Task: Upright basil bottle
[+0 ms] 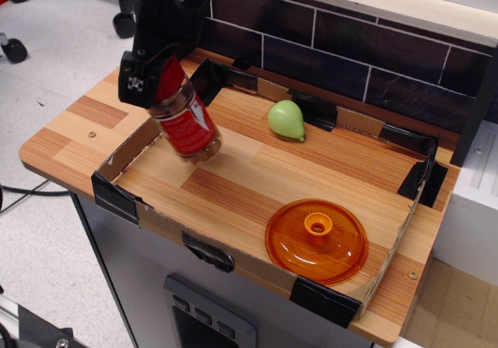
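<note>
The basil bottle (185, 121) is a clear jar with a red cap and red label with brownish contents. It hangs nearly upright, slightly tilted, cap end up, over the left part of the cardboard tray (124, 195). My black gripper (159, 74) is shut on its cap end from above. The bottle's base is just above or barely touching the wooden tray floor; I cannot tell which.
A green pear-shaped object (286, 120) lies at the tray's back middle. An orange round lid (317, 240) lies at the front right. Low cardboard walls with black tape ring the tray. A dark brick wall (334, 48) stands behind.
</note>
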